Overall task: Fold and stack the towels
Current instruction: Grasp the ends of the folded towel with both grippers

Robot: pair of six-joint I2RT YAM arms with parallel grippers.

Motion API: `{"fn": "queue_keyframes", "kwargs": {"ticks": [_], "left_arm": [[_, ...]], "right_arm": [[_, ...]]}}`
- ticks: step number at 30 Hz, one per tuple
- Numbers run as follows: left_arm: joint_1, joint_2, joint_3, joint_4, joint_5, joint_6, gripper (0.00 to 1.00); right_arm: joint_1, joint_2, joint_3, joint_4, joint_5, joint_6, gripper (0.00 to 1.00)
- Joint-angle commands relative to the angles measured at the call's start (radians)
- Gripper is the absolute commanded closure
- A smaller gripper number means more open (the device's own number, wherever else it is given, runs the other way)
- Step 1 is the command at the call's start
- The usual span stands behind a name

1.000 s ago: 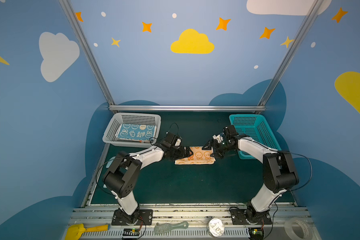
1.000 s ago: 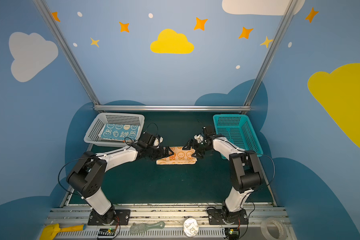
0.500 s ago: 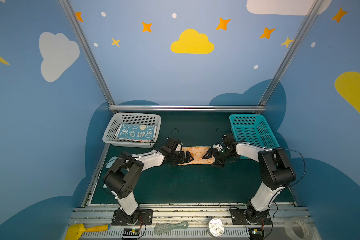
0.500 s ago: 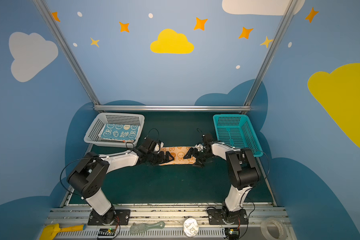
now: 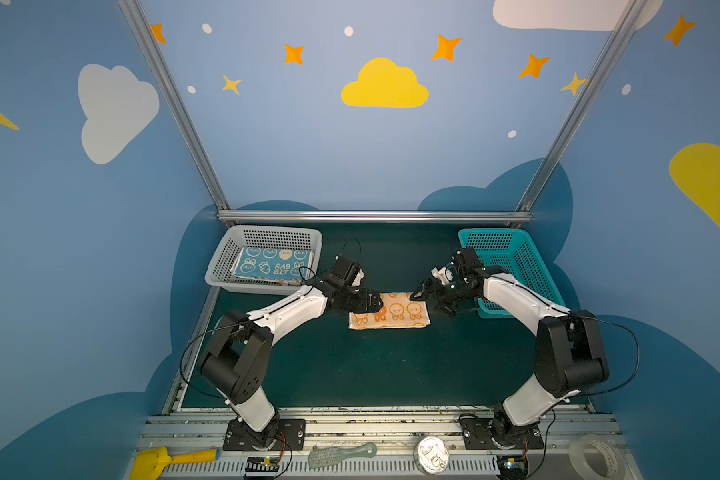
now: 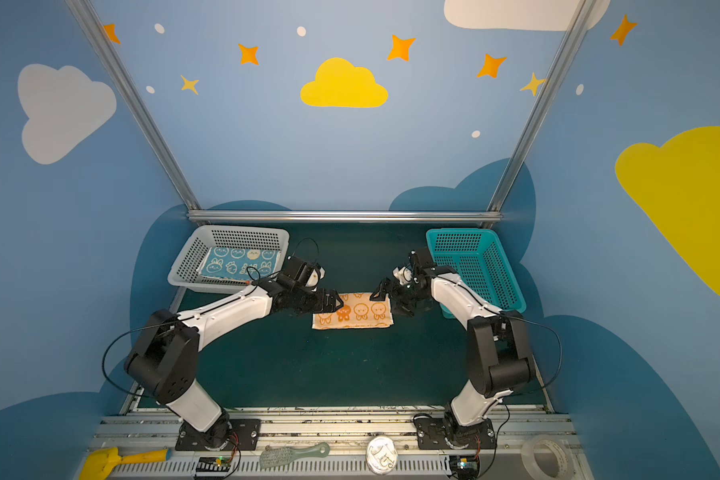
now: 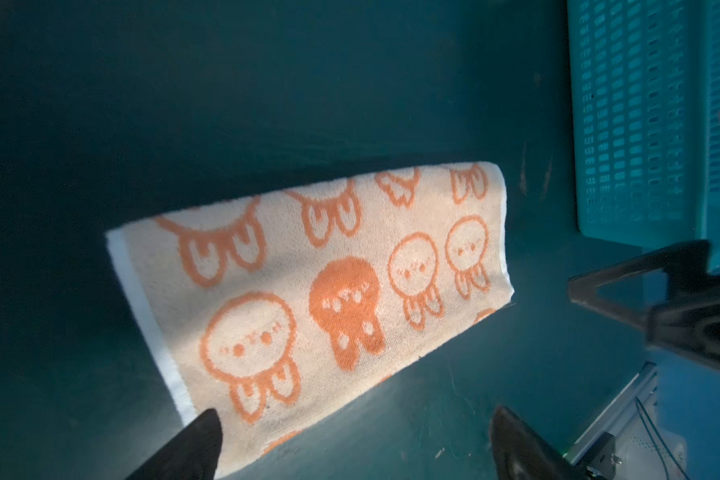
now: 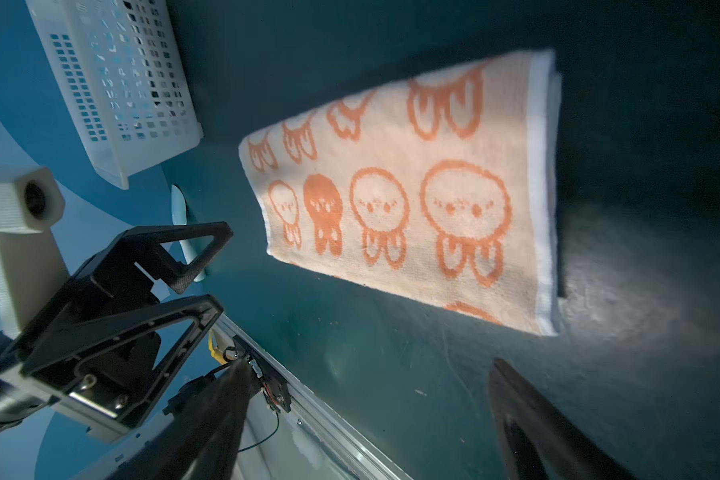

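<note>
So the whole thing sits on a dark green table mat [image 5: 350, 365], with an arm coming in from each front corner. At the back left there's a pale grey mesh basket [image 5: 225, 257], and at the back right a teal one [image 5: 533, 266], same in both top views. The teal one looks to have nothing in it, as far as I can see.

The blue towel [image 5: 273, 266] is lying folded flat inside the grey basket, with white rabbit faces and some lettering facing up.

The orange towel [image 5: 395, 313] is out in the middle of the mat between the two baskets. It's folded into a long strip, rabbit print up, with a white hem on each short end [image 7: 308, 291]. It's lying flat and nobody's holding it.

The left gripper [image 5: 368, 301] hangs over the strip's left end with its jaws spread wide. The left wrist view has one fingertip [image 7: 196, 436] overlapping the towel's corner, but I honestly can't tell if it's touching. The right gripper [image 5: 422, 299] is just beside the right end, jaws also spread, nothing between them, and clear of the cloth in its own wrist view [image 8: 368, 365].

Along the front rail there's small stuff: a tape roll [image 5: 595, 457], a yellow scoop [image 5: 163, 459] and a green brush [image 5: 341, 455].
</note>
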Motion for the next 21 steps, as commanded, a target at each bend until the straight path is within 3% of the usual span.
{"fn": "queue_keyframes", "kwargs": {"ticks": [1,12,21], "left_arm": [[0.023,0.058,0.001,-0.147,-0.025,0.05,0.0],[0.043,0.15,-0.004,-0.112,0.015,0.03,0.0],[0.044,0.239,0.028,-0.1,0.023,0.042,0.0]], "right_arm": [[-0.016,0.046,0.047,-0.11,0.078,-0.046,0.11],[-0.004,0.206,0.081,-0.083,0.088,-0.066,0.11],[0.033,0.278,0.041,0.005,0.051,-0.013,0.11]]}}
